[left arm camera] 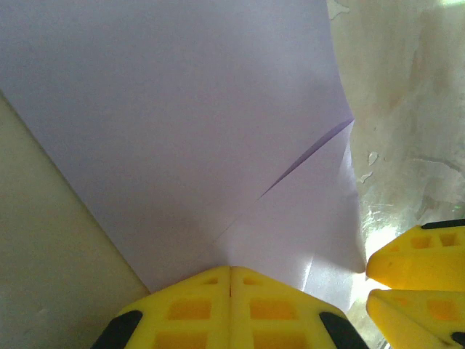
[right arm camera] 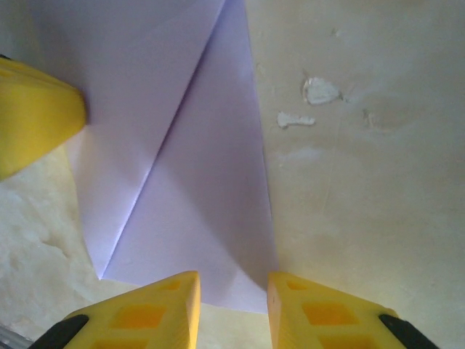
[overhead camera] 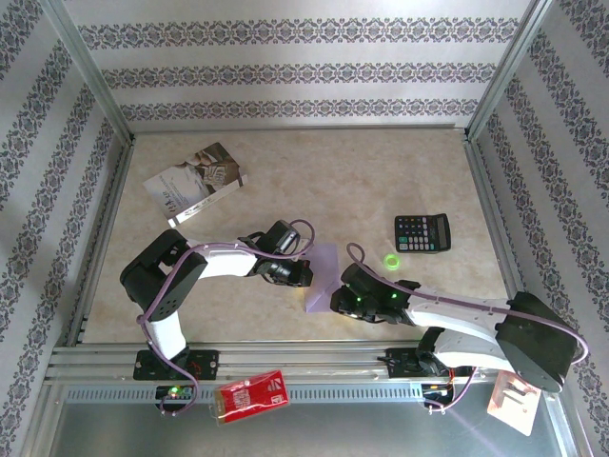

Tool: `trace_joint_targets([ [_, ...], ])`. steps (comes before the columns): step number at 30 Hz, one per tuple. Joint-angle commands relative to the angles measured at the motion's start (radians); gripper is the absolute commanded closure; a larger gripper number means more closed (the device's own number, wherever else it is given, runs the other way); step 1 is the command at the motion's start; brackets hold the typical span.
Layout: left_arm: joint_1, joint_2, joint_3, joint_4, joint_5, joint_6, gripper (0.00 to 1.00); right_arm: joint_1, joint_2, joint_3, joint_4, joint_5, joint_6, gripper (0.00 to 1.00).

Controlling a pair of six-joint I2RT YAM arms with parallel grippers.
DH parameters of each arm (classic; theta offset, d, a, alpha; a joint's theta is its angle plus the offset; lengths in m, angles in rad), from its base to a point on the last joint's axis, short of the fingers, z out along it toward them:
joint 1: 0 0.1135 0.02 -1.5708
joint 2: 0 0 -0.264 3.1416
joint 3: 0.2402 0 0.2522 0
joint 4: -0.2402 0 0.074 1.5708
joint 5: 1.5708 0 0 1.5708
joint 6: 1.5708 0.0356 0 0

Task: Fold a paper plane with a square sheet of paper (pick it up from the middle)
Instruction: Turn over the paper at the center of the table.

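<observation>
Lilac square sheet of paper (overhead camera: 322, 278), diagonally creased, on tabletop (overhead camera: 381, 181) between arms. Left tool (left arm camera: 230, 273) pinches one edge; right tool (right arm camera: 232, 289) spread astride near edge. Early fold, I judge; next needs crease pressed.

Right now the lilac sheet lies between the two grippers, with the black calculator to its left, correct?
No. The top external view shows the black calculator right of the lilac sheet, which does lie between the left gripper and right gripper.
</observation>
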Motion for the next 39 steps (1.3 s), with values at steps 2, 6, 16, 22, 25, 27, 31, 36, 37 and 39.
trace_joint_targets([
  [2, 0.01, 0.028, -0.044, -0.07, -0.05, 0.028, 1.0, 0.01, 0.04, 0.01, 0.029, 0.012, -0.006, 0.69],
  [6, 0.01, 0.028, -0.041, -0.073, -0.049, 0.03, 1.0, 0.01, 0.051, 0.016, 0.066, 0.001, -0.014, 0.69],
  [16, 0.01, 0.035, -0.038, -0.079, -0.047, 0.038, 1.0, -0.036, 0.094, 0.001, 0.245, -0.046, -0.06, 0.66],
  [22, 0.011, 0.03, -0.037, -0.085, -0.048, 0.039, 1.0, -0.066, 0.077, -0.01, 0.285, -0.072, -0.086, 0.62],
  [25, 0.01, 0.027, -0.038, -0.088, -0.049, 0.039, 1.0, -0.066, 0.041, -0.033, 0.287, -0.066, -0.072, 0.6],
  [27, 0.01, 0.027, -0.038, -0.091, -0.051, 0.04, 1.0, -0.067, 0.019, -0.06, 0.298, -0.063, -0.052, 0.57],
  [31, 0.01, 0.024, -0.037, -0.094, -0.056, 0.041, 1.0, -0.057, -0.013, -0.102, 0.314, -0.044, -0.002, 0.56],
  [36, 0.01, 0.027, -0.031, -0.1, -0.056, 0.043, 1.0, -0.013, -0.043, -0.127, 0.322, 0.019, 0.064, 0.61],
  [37, 0.01, 0.027, -0.03, -0.101, -0.057, 0.043, 1.0, -0.002, -0.051, -0.131, 0.321, 0.039, 0.075, 0.62],
  [39, 0.01, 0.025, -0.029, -0.103, -0.058, 0.044, 1.0, 0.017, -0.066, -0.14, 0.32, 0.082, 0.098, 0.67],
])
